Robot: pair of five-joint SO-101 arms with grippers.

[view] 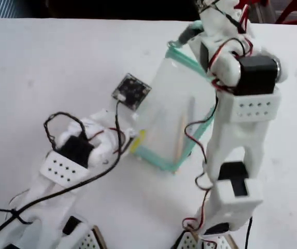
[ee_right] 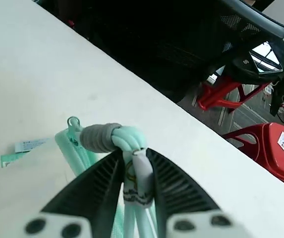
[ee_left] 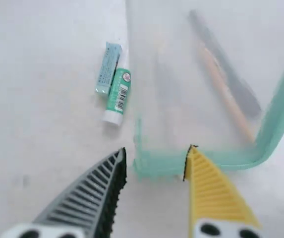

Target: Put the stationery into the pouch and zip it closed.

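Nearest us: left tool [ee_left: 156,148], spread astride corner of clear teal-edged plastic pouch [ee_left: 191,74] on table [ee_left: 32,124]; right tool [ee_right: 134,153] pinches grey-mint zip pull [ee_right: 114,138]. We note green glue stick [ee_left: 118,96], blue eraser [ee_left: 107,67] outside, just beside pouch, lengthwise along its edge; left arm nearer.

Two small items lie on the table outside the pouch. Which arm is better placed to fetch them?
Left. Its open tool is beside the green tube and blue piece next to the pouch, while the right tool is shut on the pull tab.
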